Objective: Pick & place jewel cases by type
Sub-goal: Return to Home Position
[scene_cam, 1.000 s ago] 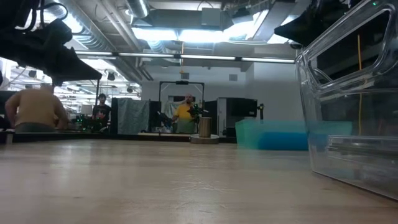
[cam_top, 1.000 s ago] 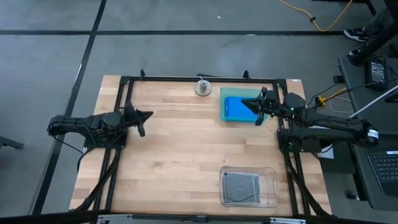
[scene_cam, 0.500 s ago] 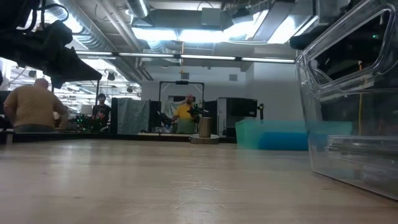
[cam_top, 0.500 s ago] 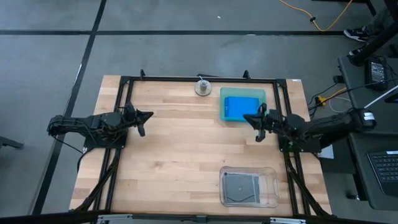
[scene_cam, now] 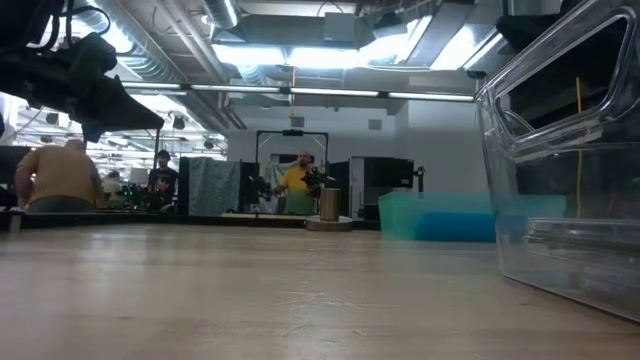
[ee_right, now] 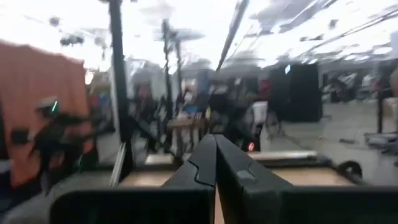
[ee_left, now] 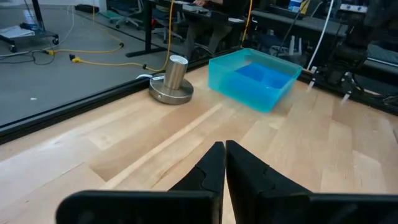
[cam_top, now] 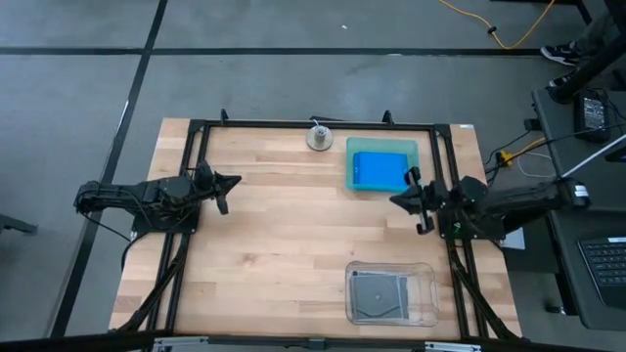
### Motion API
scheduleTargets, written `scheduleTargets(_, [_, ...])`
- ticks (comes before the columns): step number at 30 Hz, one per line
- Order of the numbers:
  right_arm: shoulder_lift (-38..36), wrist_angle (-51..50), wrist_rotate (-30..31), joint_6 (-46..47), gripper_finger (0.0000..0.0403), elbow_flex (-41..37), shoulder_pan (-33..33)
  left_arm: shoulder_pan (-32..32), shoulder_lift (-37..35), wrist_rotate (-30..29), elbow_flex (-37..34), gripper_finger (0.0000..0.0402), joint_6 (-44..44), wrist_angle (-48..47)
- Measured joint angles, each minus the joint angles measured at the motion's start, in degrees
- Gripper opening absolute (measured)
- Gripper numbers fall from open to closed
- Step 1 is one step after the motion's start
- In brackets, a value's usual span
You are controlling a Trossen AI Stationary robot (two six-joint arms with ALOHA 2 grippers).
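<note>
At desk (cam_top: pixel 274 235) edges | left hand (ee_left: pixel 224 147), right hand (ee_right: pixel 216 139) are pressed together | blue cases (cam_top: pixel 378 172), dark cases (cam_top: pixel 380 294) are binned | sorting judged done

Looking out past the left claw (ee_left: pixel 224 144), its two dark fingers (ee_left: pixel 208 169) are pressed tight together, tips meeting with no gap, hanging over bare wood on the bench (ee_left: pixel 323 155). Ahead, a blue-green see-through tray (ee_left: pixel 249 93) sits flat on the bench, and blue cases (ee_left: pixel 258 73) lie inside it; how many, can't tell. Just beside the tray, apart from it, a short metal post (ee_left: pixel 176 70) stands upright on its round base, close to the bench edge. A black rail (ee_left: pixel 68 107) runs along that edge. Beyond it is grey floor (ee_left: pixel 56 71) with a yellow cable (ee_left: pixel 102 51) trailing across.
</note>
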Motion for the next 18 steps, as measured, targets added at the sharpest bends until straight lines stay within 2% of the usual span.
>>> scheduleTargets(3, [-8.19,-13.17,-3.7,-1.49,0.0004,0.02,-0.3,0.0,0.0,-0.02,0.0,0.0008,0.0,0.0])
scheduleTargets(9, [-30.13,-46.98,-3.41,-5.1,0.0004,0.15,-0.28,0.01,0.0,-0.02,0.0,0.0007,0.0,0.01])
scheduleTargets(10, [-30.45,-46.25,-3.56,-4.99,0.0004,0.73,-0.22,0.02,0.0,-0.02,0.0,0.0008,0.0,-0.01])
scheduleTargets(13, [-30.01,-48.35,-9.32,-6.0,0.0004,2.01,-0.01,0.02,-0.04,0.08,-0.02,0.001,0.02,0.26])
scheduleTargets(18, [-29.53,-53.61,-12.98,-2.26,0.0008,2.75,0.02,0.02,-0.04,0.11,-0.02,0.0008,0.0,0.24])
